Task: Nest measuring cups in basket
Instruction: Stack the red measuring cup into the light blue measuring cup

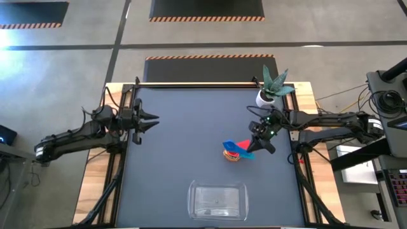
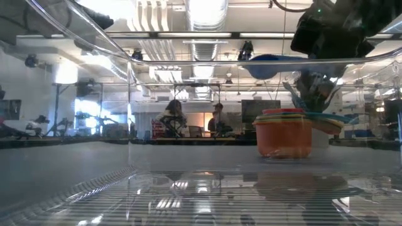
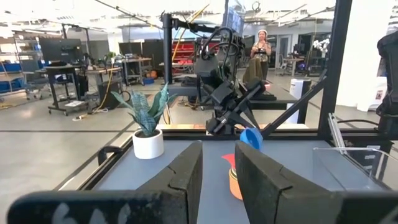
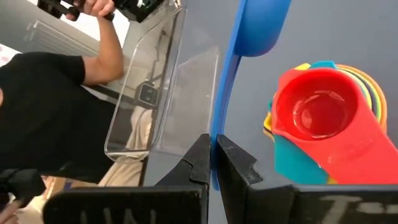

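A dark table top (image 1: pixel 191 127) with pale wooden edges carries three things. A small white plant pot (image 1: pixel 265 97) with a spiky green plant stands near the far right corner. A stack of nested measuring cups (image 1: pixel 234 153), red uppermost, sits right of the middle. The clear basket (image 1: pixel 218 201) lies at the near edge, apparently with nothing in it.

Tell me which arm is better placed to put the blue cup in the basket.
Right. The right gripper already pinches the blue cup's handle above the stack, while the left gripper waits across the table.
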`<control>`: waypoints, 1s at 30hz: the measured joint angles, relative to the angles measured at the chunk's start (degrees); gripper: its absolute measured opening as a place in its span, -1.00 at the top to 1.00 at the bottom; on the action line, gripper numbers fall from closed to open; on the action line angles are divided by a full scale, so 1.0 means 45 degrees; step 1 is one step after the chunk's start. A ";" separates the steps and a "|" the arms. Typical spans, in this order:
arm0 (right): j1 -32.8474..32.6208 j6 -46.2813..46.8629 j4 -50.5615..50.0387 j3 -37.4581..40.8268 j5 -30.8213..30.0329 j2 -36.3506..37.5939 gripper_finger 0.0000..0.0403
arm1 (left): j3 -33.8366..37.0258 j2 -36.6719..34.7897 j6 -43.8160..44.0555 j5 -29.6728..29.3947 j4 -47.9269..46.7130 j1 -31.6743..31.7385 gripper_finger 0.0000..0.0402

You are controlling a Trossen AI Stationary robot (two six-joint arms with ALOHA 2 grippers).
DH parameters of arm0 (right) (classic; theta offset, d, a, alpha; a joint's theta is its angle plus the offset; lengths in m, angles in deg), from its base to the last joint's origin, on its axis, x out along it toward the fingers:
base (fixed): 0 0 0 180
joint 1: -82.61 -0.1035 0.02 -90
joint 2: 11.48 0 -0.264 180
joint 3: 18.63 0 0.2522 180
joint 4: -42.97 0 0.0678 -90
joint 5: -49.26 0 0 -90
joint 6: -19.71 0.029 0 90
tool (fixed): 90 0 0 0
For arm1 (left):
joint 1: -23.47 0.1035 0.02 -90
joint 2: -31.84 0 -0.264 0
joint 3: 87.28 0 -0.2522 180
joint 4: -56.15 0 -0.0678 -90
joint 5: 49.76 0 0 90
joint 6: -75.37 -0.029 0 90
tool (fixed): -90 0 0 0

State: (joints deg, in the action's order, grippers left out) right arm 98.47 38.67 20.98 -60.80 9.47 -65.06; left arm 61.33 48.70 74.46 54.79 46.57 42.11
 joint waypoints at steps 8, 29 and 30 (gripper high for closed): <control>0.0000 -0.0142 0.0015 0.0080 0.0569 -0.0026 0.96 | 0.0089 0.0810 0.0102 0.0298 0.1726 0.0000 0.62; 0.0001 -0.0200 0.0017 0.0080 0.1180 -0.1929 0.96 | -0.0378 0.5459 -0.0052 0.1432 0.5877 0.0000 0.62; 0.0005 -0.0165 0.0010 0.0080 0.1185 -0.2015 0.96 | -0.0463 0.5578 -0.0058 0.1601 0.5864 0.0000 0.62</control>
State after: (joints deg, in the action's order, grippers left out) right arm 98.49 37.92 21.02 -60.44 14.81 -74.13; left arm 59.25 73.79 74.20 61.99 72.96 42.11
